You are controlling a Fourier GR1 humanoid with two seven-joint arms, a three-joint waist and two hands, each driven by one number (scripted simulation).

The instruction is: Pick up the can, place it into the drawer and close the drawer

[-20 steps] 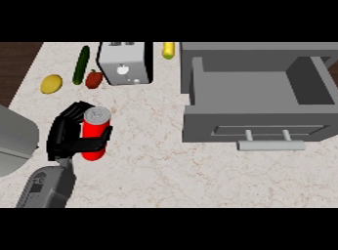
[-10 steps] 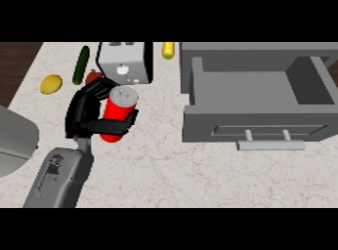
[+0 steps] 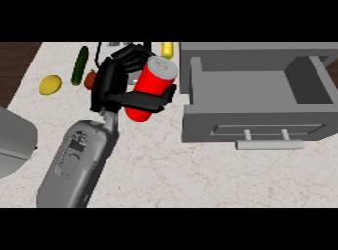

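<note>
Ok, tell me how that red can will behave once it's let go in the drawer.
The can is a smooth cylinder with a metal top, so it probably keeps its shape in the left hand. It hangs tilted, so it would likely land on its side and roll. The drawer has walls all round, which should stop it.

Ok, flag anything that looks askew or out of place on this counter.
Nothing stands out. The red can is tilted only because the left hand holds it raised, left of the open drawer. No spills or damage visible.
</note>
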